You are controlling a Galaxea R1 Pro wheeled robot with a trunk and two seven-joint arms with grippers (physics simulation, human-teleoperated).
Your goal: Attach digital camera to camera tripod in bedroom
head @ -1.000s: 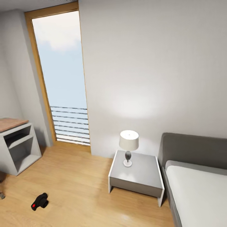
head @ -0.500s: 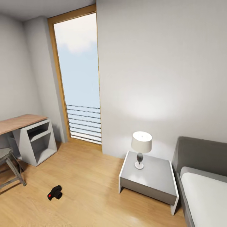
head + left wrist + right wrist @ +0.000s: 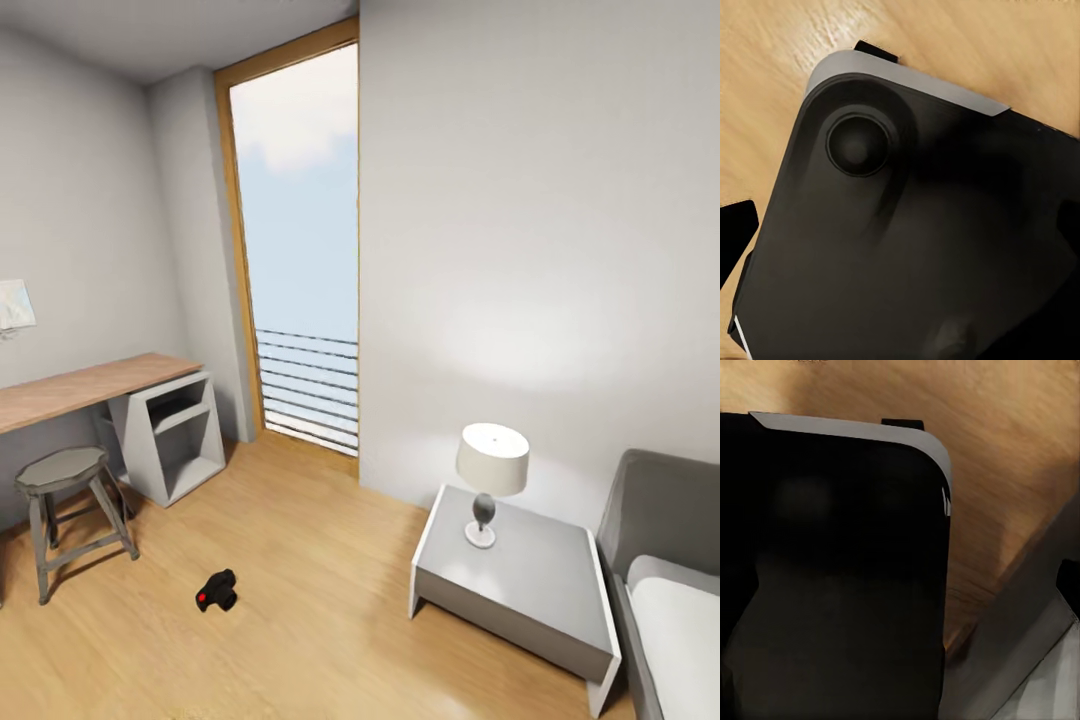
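The light wood floor (image 3: 300,600) carried the digital camera (image 3: 216,591), a grey stool (image 3: 70,510), the desk (image 3: 120,400) and a nightstand (image 3: 520,590).

There is one digital camera (image 3: 216,591) on the wood floor (image 3: 300,620) (it is small and black with a red spot). There is one round grey stool (image 3: 70,515) with four legs. There is one desk (image 3: 95,385) with a wood top, and its white end piece (image 3: 170,435) has two open shelves. There is one bedside stand (image 3: 515,580) with one lamp (image 3: 490,480) on it. There is one bed (image 3: 670,590), one tall window (image 3: 300,250), and one small picture (image 3: 15,305) on the wall.
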